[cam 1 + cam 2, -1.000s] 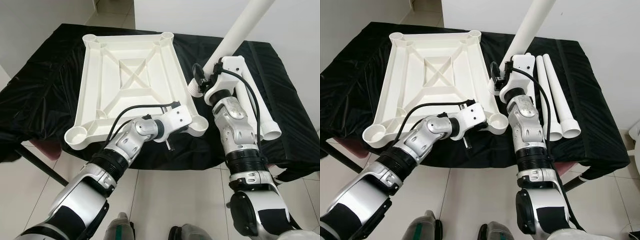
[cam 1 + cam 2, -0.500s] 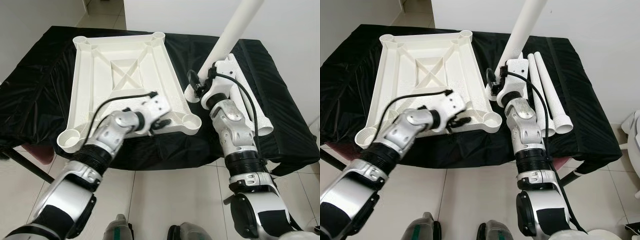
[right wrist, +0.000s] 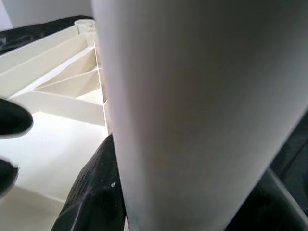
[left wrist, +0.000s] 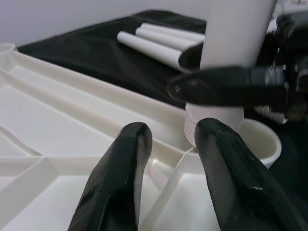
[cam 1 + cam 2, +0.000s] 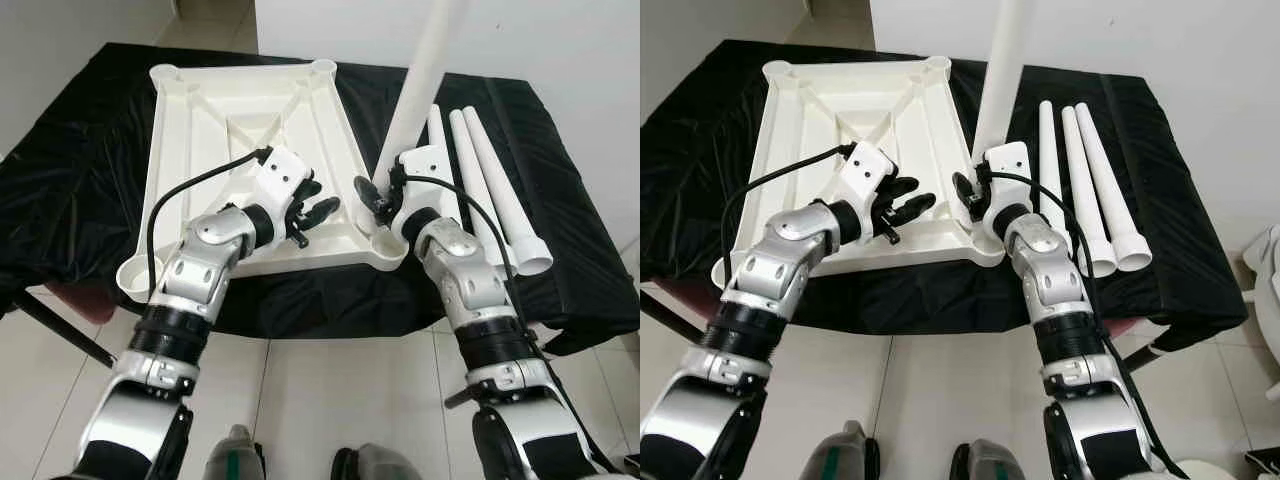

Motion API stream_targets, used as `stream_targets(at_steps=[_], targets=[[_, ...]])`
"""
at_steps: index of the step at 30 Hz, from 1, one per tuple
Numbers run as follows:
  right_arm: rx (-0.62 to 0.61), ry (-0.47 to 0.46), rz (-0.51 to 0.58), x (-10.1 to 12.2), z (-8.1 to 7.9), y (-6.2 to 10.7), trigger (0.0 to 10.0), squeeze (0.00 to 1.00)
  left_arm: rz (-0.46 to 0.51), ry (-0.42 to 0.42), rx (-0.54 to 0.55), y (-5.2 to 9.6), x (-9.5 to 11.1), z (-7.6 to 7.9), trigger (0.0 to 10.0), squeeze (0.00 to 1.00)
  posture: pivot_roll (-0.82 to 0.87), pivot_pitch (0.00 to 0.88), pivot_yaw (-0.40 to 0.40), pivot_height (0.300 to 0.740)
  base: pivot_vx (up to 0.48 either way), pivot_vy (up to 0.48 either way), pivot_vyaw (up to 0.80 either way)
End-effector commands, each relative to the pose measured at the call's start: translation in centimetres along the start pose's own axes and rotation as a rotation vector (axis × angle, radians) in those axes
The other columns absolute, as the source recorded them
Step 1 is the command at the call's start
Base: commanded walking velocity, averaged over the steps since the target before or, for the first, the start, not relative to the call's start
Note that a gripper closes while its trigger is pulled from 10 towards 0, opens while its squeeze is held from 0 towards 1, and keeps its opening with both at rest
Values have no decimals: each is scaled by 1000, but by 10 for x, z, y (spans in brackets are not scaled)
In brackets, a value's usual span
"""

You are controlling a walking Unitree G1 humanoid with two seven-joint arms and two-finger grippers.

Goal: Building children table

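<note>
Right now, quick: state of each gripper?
Left gripper: open, empty, over the upturned white plastic tabletop.
Right gripper: shut on the long white plastic table leg, held upright at the tabletop's corner socket.

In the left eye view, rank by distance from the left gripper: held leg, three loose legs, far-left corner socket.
From the left gripper:
1. Held leg, beside it, in the right gripper.
2. Loose legs, lying farther right.
3. Far-left corner socket of the tabletop.
</note>
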State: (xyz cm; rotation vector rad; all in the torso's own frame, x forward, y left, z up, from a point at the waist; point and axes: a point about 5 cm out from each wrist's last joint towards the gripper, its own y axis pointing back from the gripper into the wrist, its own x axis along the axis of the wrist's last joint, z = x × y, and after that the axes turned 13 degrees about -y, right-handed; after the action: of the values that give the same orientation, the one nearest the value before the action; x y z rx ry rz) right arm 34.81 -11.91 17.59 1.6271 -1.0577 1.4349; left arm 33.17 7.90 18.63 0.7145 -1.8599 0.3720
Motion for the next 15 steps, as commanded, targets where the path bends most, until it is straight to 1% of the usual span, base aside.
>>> stream_targets(at_steps=[1, 5, 9, 15], targets=[[-1, 24, -30, -1, 2, 4, 10000, 0, -47, 13, 276, 6, 0, -13, 10000, 0, 41, 18, -53, 740, 0, 0, 0], [-4, 29, -41, 1, 4, 8, 10000, 0, -33, 25, 296, 10, 3, -13, 10000, 0, 41, 24, -55, 740, 0, 0, 0], [-4, 44, -49, 3, 5, 16, 10000, 0, -47, 29, 293, 18, 1, -3, 10000, 0, 34, 37, -57, 740, 0, 0, 0], [2, 52, -56, 2, 5, 23, 10000, 0, -76, 36, 284, 24, -5, 6, 10000, 0, 32, 43, -58, 740, 0, 0, 0]])
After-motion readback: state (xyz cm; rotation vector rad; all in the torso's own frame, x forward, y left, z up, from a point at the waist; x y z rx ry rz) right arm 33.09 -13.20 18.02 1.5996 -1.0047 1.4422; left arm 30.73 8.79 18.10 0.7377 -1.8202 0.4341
